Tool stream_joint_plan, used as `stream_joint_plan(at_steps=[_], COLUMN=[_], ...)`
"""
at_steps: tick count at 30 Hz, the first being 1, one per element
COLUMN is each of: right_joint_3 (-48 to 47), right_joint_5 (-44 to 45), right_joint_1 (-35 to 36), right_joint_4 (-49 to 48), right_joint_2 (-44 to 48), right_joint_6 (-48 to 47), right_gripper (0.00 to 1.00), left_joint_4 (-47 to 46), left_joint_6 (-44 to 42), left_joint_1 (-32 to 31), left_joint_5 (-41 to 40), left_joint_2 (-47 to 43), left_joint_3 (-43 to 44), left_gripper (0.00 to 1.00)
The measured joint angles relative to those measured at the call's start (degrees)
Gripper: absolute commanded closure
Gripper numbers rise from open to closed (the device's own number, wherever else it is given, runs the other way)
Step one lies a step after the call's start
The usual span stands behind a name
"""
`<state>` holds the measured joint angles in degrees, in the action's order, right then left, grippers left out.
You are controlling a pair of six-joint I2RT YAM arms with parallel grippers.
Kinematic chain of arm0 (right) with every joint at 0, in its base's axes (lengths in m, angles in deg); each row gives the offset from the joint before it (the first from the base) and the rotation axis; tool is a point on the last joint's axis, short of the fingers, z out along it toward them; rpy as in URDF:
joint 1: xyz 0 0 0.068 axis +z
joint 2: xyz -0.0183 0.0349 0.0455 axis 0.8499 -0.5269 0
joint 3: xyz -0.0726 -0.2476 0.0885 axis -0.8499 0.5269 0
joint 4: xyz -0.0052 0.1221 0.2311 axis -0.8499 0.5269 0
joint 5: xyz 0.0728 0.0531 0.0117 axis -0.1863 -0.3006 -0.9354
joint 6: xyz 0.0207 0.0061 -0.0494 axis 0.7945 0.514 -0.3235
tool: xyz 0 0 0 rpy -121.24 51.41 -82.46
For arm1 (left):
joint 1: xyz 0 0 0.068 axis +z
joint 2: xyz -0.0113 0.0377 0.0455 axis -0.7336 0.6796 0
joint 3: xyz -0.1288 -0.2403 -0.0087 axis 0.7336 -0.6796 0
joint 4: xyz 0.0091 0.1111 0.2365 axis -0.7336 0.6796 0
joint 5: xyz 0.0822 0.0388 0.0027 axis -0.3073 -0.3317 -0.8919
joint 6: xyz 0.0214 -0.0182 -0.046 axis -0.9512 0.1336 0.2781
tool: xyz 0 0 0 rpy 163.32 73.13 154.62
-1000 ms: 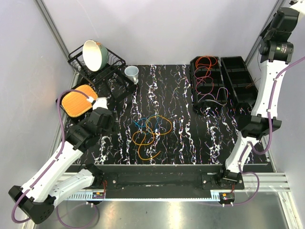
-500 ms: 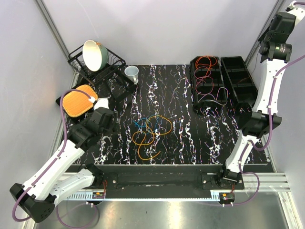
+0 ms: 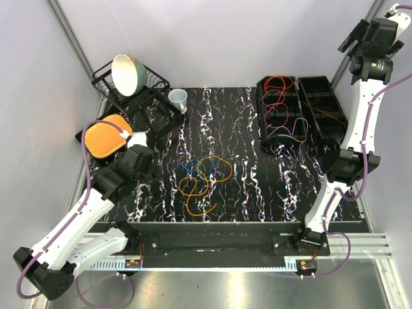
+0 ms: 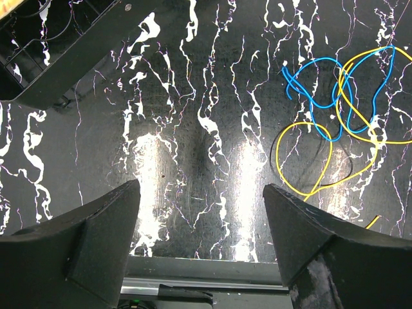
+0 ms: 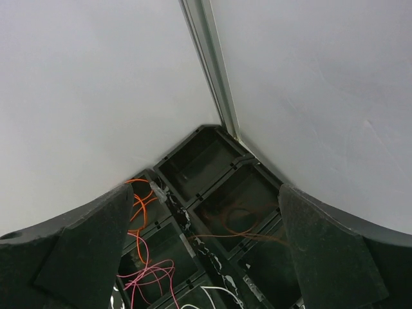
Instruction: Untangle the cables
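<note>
The left arm (image 3: 71, 224) and right arm (image 3: 362, 122) are built of smooth white links joined by blocky black joints. A thick purple hose (image 3: 81, 161) runs along each, looping free near the joints. The bases (image 3: 130, 232) are black. The left end effector (image 4: 201, 193) and right end effector (image 5: 203, 193) have matte black, wedge-shaped fingers (image 4: 77, 251).

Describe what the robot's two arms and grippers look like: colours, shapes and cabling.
The left arm and right arm are built alike: smooth white link shells joined by chunky black joints, with a thick purple hose looped along each. The left gripper and right gripper each have two matte black, wedge-shaped fingers. No markings are legible.
</note>
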<state>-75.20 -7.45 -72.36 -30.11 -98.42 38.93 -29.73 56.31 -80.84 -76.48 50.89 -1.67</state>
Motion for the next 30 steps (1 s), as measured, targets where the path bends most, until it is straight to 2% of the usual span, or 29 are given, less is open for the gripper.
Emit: stream_joint_plan(at_steps=[11,17,22,25,27,30], right_joint_3=[0.4,7.5,20.2,33.3,42.4,52.9], right_joint_5=[-1.5,-7.1,-16.7,-22.2,-24.6,-26.1], right_joint_1=[-0.1,-0.2,0.0,0.9,2.7,8.8], right_joint_4=[2.1,2.3,1.7,-1.5,-3.8,-5.4], right_joint_2=[-0.9,2.2,9.6,17.2,22.8,29.8], right_joint_6=[2.1,5.2,9.2,12.1,13.7,15.5], right_gripper=[0.00,0.01,0.02,0.02,0.02,0.02], left_joint_4=[0.0,0.0,0.0,0.1,-0.2,-1.6], left_joint_6=[0.0,0.0,0.0,0.6,1.4,3.7], left_joint_1=[0.0,0.0,0.0,-0.2,-1.3,-6.3], left_joint_5=[0.0,0.0,0.2,0.4,0.6,1.5], left_joint_2=[0.2,0.7,2.2,6.7,11.2,18.1], left_joint_3=[0.0,0.0,0.0,0.0,0.1,0.0], left_gripper=[0.20,0.20,0.25,0.29,0.30,0.30])
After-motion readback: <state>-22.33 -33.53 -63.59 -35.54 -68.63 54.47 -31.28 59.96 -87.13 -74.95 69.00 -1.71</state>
